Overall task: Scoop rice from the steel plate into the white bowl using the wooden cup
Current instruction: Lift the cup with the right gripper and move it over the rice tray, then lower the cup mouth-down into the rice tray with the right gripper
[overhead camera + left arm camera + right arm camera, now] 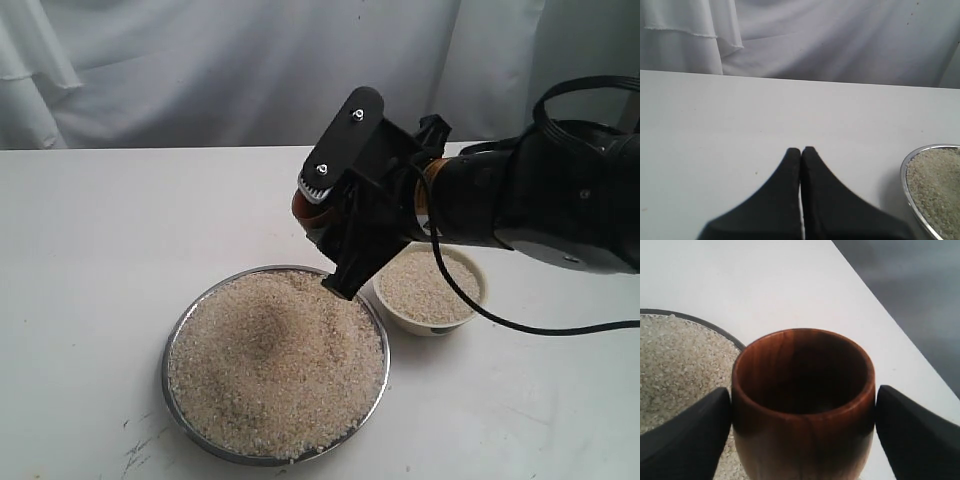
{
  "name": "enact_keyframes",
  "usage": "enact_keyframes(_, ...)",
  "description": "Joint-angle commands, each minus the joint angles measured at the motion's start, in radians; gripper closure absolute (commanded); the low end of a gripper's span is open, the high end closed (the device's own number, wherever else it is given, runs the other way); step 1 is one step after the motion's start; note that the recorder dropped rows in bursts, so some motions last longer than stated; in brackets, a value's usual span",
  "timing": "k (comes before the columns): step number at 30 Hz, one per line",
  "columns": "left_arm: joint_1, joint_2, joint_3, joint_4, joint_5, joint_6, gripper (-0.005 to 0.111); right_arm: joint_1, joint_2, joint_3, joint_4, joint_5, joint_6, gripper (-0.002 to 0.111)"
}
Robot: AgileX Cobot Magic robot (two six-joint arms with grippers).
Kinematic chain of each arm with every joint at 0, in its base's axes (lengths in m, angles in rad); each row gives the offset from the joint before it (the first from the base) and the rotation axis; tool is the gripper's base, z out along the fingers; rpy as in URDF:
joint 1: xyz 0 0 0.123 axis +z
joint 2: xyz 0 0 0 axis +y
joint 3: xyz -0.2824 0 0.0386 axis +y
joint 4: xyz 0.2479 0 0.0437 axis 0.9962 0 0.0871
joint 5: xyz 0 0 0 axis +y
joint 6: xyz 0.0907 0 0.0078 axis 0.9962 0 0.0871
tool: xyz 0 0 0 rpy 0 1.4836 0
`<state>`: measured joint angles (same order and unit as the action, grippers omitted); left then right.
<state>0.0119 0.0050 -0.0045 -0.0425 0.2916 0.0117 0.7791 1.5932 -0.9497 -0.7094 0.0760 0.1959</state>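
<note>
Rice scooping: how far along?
Done: the white bowl holds rice near its rim. In hand: the right gripper grips the wooden cup, apparently empty, above the edge of the steel plate. Left: the plate is heaped, so more scoops are possible.

I see a white table (90,260). The plate (166,365) sits on it toward the front, with the bowl (455,322) just beside it, to the right in my exterior view. Dark scuffs (140,452) mark the front left.
</note>
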Motion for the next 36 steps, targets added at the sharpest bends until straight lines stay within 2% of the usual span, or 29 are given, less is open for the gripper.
enact_keyframes(1, -0.002, -0.005, 0.005, -0.001, -0.006, -0.003, 0.107, 0.008, -0.009, -0.002, 0.078, 0.03, 0.011, 0.108)
enact_keyframes(17, -0.002, -0.005, 0.005, -0.001, -0.006, -0.003, 0.107, 0.018, -0.009, -0.002, 0.194, 0.044, -0.023, 0.108)
enact_keyframes(20, -0.002, -0.005, 0.005, -0.001, -0.006, -0.003, 0.107, 0.018, -0.009, -0.002, 0.192, 0.027, -0.13, 0.108)
enact_keyframes(29, -0.002, -0.005, 0.005, -0.001, -0.006, -0.003, 0.107, 0.051, 0.095, -0.031, 0.139, -0.014, -0.67, 0.108)
enact_keyframes(33, -0.002, -0.005, 0.005, -0.001, -0.006, -0.003, 0.107, 0.083, 0.157, -0.068, 0.134, -0.001, -0.806, 0.108)
enact_keyframes(36, -0.002, -0.005, 0.005, -0.001, -0.006, -0.003, 0.107, 0.11, 0.189, -0.098, 0.057, 0.038, -0.877, 0.108)
